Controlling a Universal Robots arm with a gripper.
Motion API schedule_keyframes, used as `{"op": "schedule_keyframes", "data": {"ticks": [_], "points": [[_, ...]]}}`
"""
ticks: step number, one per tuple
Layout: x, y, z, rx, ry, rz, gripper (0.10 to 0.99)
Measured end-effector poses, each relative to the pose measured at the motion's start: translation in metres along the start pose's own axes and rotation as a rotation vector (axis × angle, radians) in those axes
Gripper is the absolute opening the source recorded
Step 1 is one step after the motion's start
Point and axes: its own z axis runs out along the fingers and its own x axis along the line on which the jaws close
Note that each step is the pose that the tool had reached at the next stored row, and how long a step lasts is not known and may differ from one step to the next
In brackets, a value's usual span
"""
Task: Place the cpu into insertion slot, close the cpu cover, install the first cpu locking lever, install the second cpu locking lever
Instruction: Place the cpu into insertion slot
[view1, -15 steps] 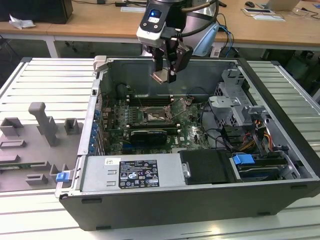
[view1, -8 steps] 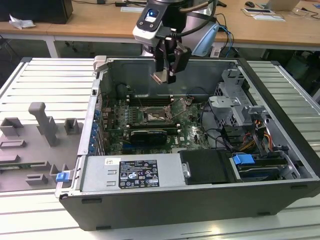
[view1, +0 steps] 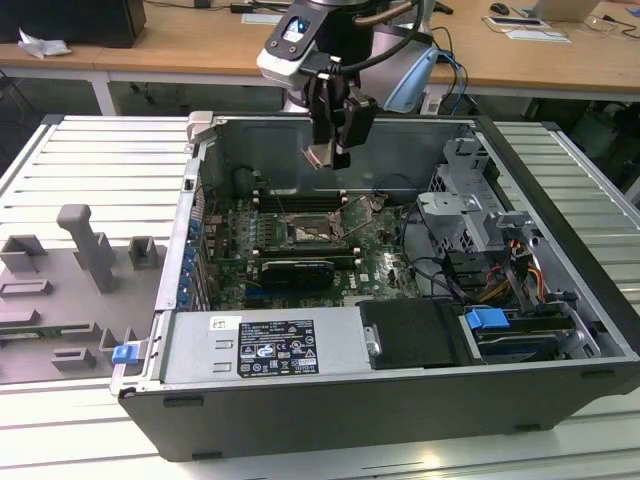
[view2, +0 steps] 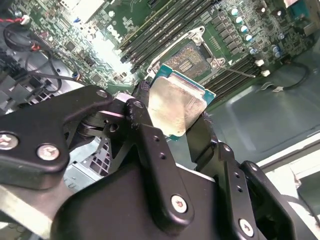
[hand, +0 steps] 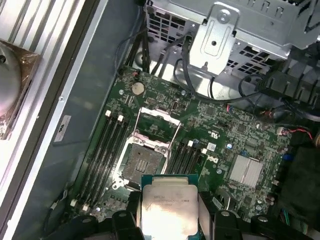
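My gripper (view1: 328, 150) is shut on the cpu (view1: 321, 154), a flat square chip with a pale silver top, and holds it in the air above the open computer case. In both wrist views the black fingers (view2: 146, 131) clamp two opposite edges of the cpu (view2: 175, 105). Below it on the green board lies the insertion slot (hand: 145, 162), a dark square socket with a metal rim (view1: 309, 232). The cpu (hand: 167, 207) is well clear of the slot. The cpu cover (hand: 158, 125), a thin metal frame, is swung open beside the slot on its drive cage side.
Long black memory slots (hand: 104, 150) flank the socket. A black card (view1: 297, 270) lies in front of it, and the power supply (view1: 260, 345) fills the case front. A metal drive cage (view1: 470, 205) with cables stands at the exterior view's right. Grey fixtures (view1: 90, 250) sit outside the case.
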Motion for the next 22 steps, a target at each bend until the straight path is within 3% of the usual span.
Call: {"op": "schedule_keyframes", "data": {"ticks": [7,15,22], "points": [[0.0,-0.0001,0.0019,0.004,-0.0106,0.093,0.541],[0.0001,-0.0002,0.005,0.007,-0.0164,0.21,0.541],[0.0001,-0.0003,0.0072,0.009,-0.0183,0.256,0.541]]}}
